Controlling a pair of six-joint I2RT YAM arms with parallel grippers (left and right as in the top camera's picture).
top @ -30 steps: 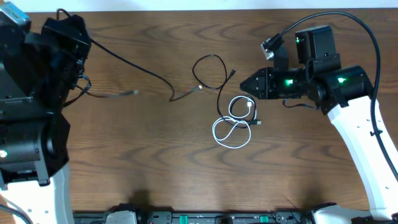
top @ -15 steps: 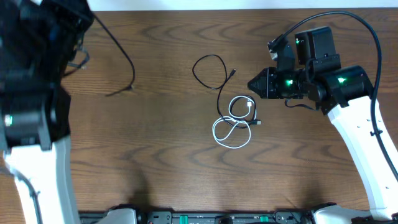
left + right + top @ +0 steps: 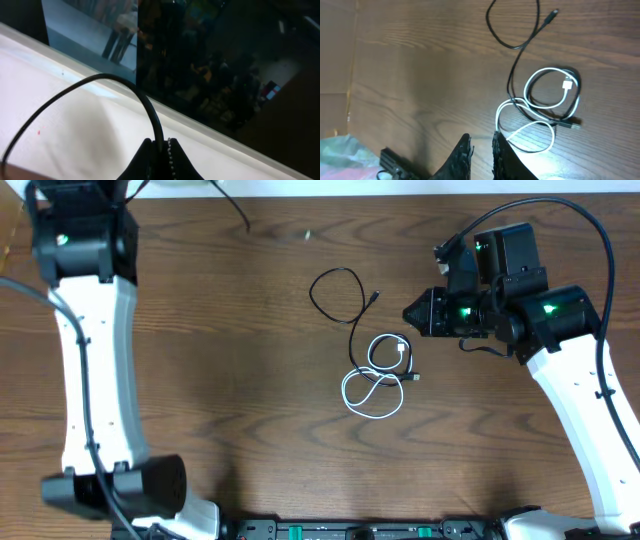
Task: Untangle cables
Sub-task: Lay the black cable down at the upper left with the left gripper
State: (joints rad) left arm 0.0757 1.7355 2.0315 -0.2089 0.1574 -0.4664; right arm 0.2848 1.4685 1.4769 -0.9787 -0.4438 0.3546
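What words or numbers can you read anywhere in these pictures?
None can be read.
The white cable, the black cable on the table and the wooden table carry no writing.
The right hand shows only green lights.
The dark panel behind the left hand is too blurred.

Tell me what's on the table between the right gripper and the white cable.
Nothing: in the overhead view only bare wood separates the right gripper from the white cable. The black cable runs through the white cable's loops.
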